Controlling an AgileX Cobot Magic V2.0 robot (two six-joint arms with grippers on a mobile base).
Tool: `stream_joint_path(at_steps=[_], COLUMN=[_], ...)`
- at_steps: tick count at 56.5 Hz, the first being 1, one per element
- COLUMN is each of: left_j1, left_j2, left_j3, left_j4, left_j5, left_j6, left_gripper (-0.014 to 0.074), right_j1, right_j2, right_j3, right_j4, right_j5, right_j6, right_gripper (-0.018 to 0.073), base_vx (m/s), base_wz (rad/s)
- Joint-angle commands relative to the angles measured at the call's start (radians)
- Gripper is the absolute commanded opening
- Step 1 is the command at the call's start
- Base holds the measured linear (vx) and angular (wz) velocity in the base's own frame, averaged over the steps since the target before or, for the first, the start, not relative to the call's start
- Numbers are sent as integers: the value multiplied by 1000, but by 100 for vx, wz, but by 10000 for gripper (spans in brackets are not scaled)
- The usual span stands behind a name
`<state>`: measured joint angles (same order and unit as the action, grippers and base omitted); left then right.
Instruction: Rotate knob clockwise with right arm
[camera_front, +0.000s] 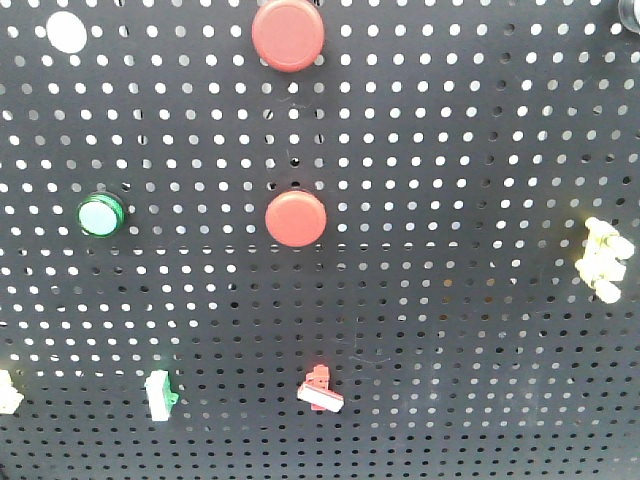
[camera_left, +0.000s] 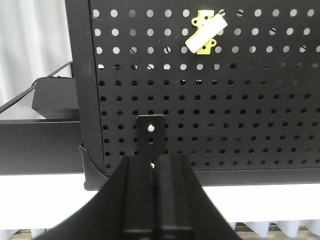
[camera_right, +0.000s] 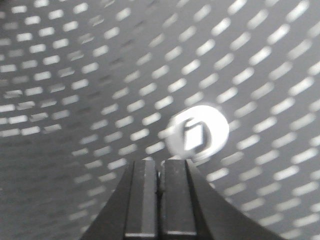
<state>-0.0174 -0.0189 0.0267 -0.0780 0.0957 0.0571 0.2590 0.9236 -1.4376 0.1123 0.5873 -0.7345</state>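
Note:
In the right wrist view a white round fitting (camera_right: 196, 134) with a bright angular centre sits on the black pegboard (camera_right: 75, 115); the picture is blurred, so I cannot tell if it is the knob. My right gripper (camera_right: 161, 165) is shut and empty, just below and left of the fitting, apart from it. My left gripper (camera_left: 156, 162) is shut and empty, facing the pegboard's lower left corner near a small black bracket (camera_left: 150, 135). Neither gripper shows in the front view. A dark round part (camera_front: 630, 12) is cut off at its top right corner.
The front view's pegboard (camera_front: 450, 250) carries two red buttons (camera_front: 288, 34) (camera_front: 295, 219), a green button (camera_front: 101, 214), a white disc (camera_front: 67, 31), a yellowish switch (camera_front: 603, 260), a green switch (camera_front: 160, 394) and a red switch (camera_front: 321, 391). A yellow switch (camera_left: 206, 31) shows in the left wrist view.

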Motion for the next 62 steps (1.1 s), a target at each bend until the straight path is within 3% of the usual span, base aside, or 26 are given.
stream_joint_path(at_steps=[1, 28, 62], left_j1=[-6, -6, -6], left_j2=[-10, -10, -10], left_j3=[11, 11, 11], left_j4=[-4, -4, -4], left_j5=[-86, -86, -86], left_j6=[-5, -5, -5], left_gripper=[-6, -6, -6], right_j1=[2, 2, 2], right_j2=[3, 53, 113], right_j3=[-26, -26, -26], right_j4=[-50, -70, -86], right_j5=[-132, -165, -245], right_j6=[-14, -13, -10], right_gripper=[23, 200, 225], base_vx=[0, 0, 0], base_wz=[0, 0, 0])
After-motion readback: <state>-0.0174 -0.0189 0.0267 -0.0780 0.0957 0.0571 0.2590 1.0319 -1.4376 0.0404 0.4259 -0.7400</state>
